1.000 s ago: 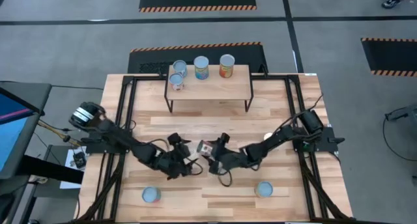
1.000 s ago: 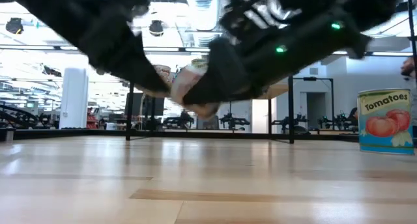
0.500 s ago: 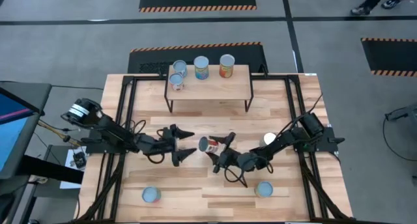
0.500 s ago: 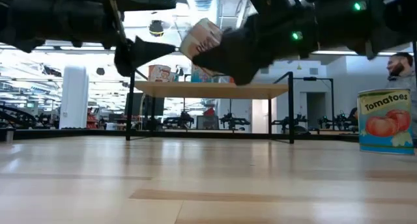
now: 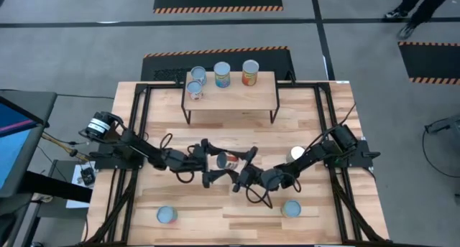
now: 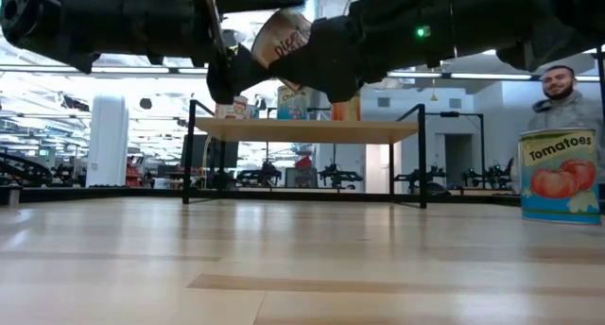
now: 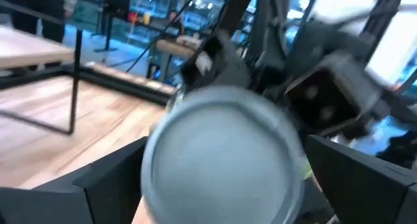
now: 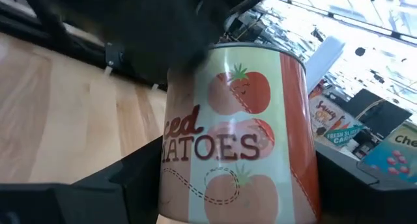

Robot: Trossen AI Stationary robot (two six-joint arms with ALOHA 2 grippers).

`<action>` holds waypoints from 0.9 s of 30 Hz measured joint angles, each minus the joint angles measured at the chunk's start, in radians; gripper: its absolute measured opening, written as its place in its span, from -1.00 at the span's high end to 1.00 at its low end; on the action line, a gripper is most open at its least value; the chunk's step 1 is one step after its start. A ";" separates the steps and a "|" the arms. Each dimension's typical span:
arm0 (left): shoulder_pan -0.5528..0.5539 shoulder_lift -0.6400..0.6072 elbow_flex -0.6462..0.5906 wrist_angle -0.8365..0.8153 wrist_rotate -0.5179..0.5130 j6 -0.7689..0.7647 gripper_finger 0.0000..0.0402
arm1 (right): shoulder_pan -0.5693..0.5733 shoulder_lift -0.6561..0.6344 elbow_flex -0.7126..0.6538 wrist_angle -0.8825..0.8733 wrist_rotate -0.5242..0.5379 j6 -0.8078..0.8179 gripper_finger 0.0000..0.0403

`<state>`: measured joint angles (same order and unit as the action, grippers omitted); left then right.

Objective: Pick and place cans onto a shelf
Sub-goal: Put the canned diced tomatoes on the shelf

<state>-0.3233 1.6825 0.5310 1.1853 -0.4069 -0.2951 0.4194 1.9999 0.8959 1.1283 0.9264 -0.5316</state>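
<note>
Closing in from the other side, the left gripper has risen near mid-table since a sec ago, when it sat lower w/ fingers spread. Now its wide-open fingers bracket the end of the small cylindrical tin w/ white-and-red tomato label, which the right gripper holds clamped by its sides, lifted clear of the big wooden tabletop. Looks like a handover setting up, arm to arm; my read, not a done deal, since the left one hasn't shut on anything.

In the left wrist view, the tin's shiny silvery round end fills the gap between the dark fingers, pointing straight at the camera. From the right wrist view, the label shows cartoon tomatoes and red lettering; the tin lies tipped on its side, not upright.

Progress check: four cans already stand on the small light-wood plank shelf on black legs at the table's far side. Two silver-topped tins wait near the front edge, another just by the right arm. A person stands in the room beyond.
</note>
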 joint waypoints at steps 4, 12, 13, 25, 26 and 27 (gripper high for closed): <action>0.000 0.001 0.005 -0.028 -0.023 0.003 -0.91 | 0.000 0.000 0.002 0.012 0.002 0.000 -0.57; 0.008 0.001 0.006 -0.023 -0.033 -0.003 -0.32 | 0.000 0.000 0.001 0.011 0.005 0.003 -0.58; 0.010 0.001 0.006 -0.023 -0.028 -0.006 -0.31 | 0.000 0.000 0.001 0.011 0.006 0.004 -0.58; 0.089 -0.148 0.017 -0.329 0.001 -0.018 -0.31 | 0.006 -0.045 0.000 -0.224 0.098 0.307 -0.77; 0.103 -0.184 0.023 -0.412 0.001 -0.013 -0.32 | 0.006 -0.062 0.000 -0.292 0.098 0.366 -0.80; 0.120 -0.222 0.037 -0.496 -0.003 -0.003 -0.33 | 0.004 -0.081 0.000 -0.357 0.094 0.431 -0.82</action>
<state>-0.2031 1.4610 0.5685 0.6897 -0.4100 -0.2980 0.4233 1.9188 0.8955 0.7708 1.0200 -0.1005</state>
